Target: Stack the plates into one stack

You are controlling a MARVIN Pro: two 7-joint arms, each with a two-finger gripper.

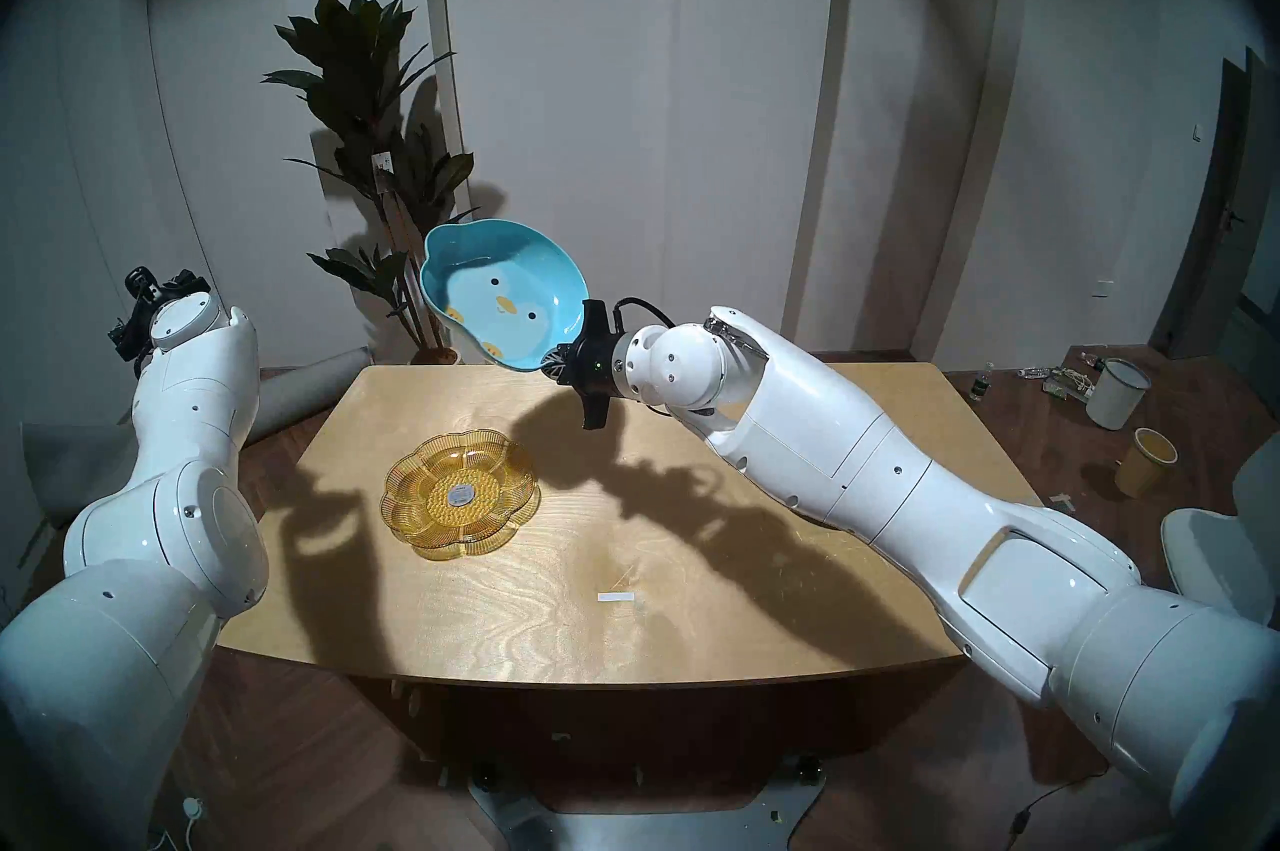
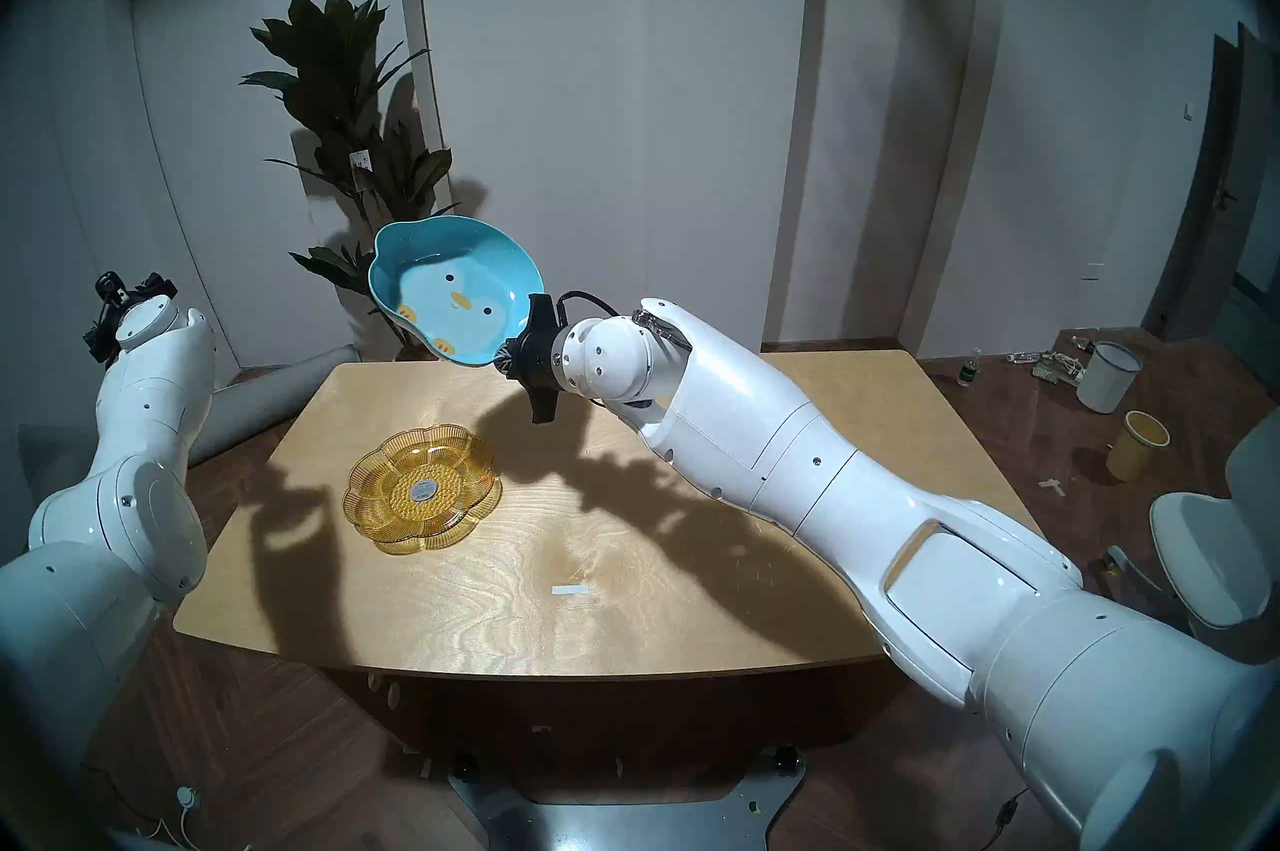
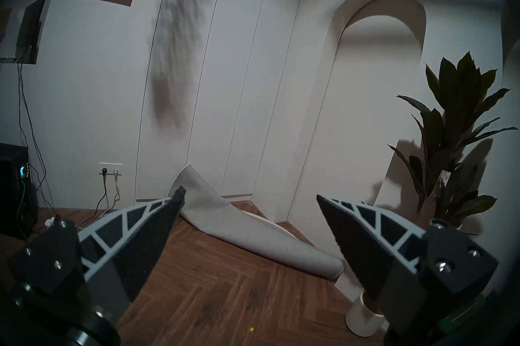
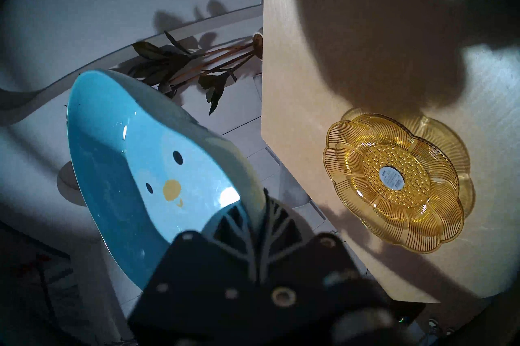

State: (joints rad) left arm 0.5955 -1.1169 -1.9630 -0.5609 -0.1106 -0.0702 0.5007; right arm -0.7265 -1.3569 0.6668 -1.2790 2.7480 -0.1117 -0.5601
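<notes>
My right gripper (image 1: 554, 360) (image 2: 504, 352) is shut on the rim of the sky-blue penguin plate (image 1: 502, 295) (image 2: 454, 295). It holds the plate tilted, high above the table's far edge. In the right wrist view the fingers (image 4: 239, 221) pinch the blue plate (image 4: 135, 168) at its near rim. The amber ribbed flower-shaped glass plate (image 1: 460, 493) (image 2: 422, 488) (image 4: 394, 182) lies flat on the table, left of centre, below and nearer than the blue plate. My left gripper (image 1: 145, 295) (image 3: 250, 193) is open and empty, raised off the table's left side. The olive-beige plate is not in view.
The wooden table (image 1: 692, 586) carries a small white tape strip (image 1: 616, 597). A potted plant (image 1: 374, 136) stands behind the far left corner, a rolled grey mat (image 3: 239, 224) lies on the floor. A white bucket (image 1: 1116, 392), a yellow bucket (image 1: 1146, 462) and a white chair (image 1: 1219, 552) are at the right.
</notes>
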